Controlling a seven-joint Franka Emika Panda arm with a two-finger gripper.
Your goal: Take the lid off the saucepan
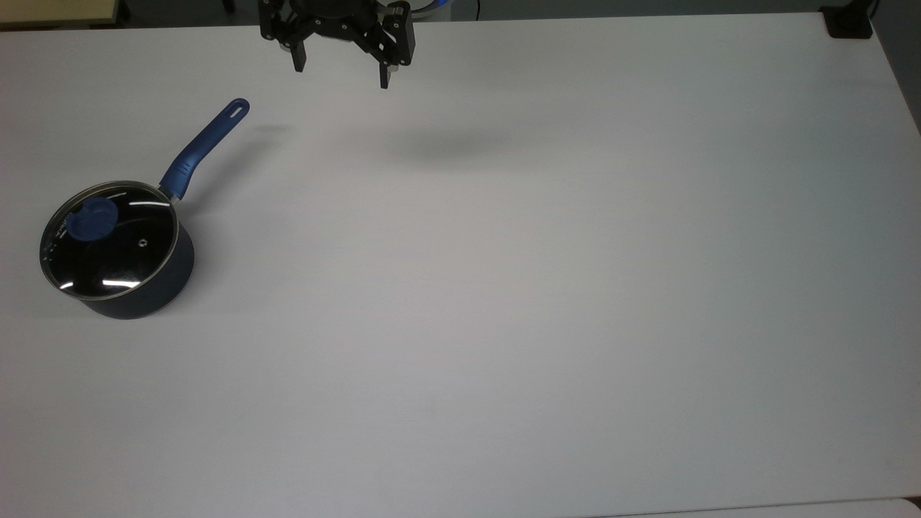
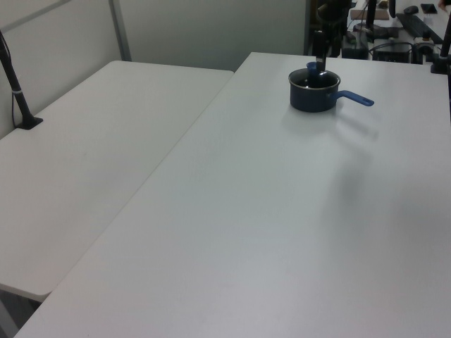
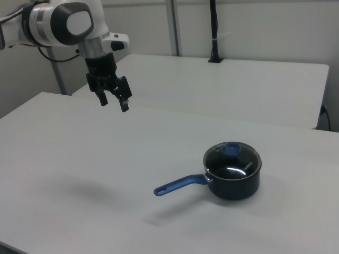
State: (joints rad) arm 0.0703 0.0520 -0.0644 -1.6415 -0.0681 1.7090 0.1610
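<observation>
White bench [image 1: 504,302], bare around the saucepan [image 1: 137,298]. Lid [image 1: 126,259]: seated on saucepan; glass, likely fragile and slick; best held by blue knob [image 1: 93,220]. Pincer [image 1: 338,78]: well apart from saucepan, raised, jaws wide, empty.

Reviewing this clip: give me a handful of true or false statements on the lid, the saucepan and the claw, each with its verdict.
1. The lid sits on the saucepan. True.
2. The claw grips the lid's knob. False: it hangs open above the bare table, apart from the pan.
3. In the top view, the saucepan's handle points up and to the top view's right. True.
4. The saucepan lies tipped on its side. False: it stands upright.
5. The lid's knob is red. False: it is blue.
</observation>
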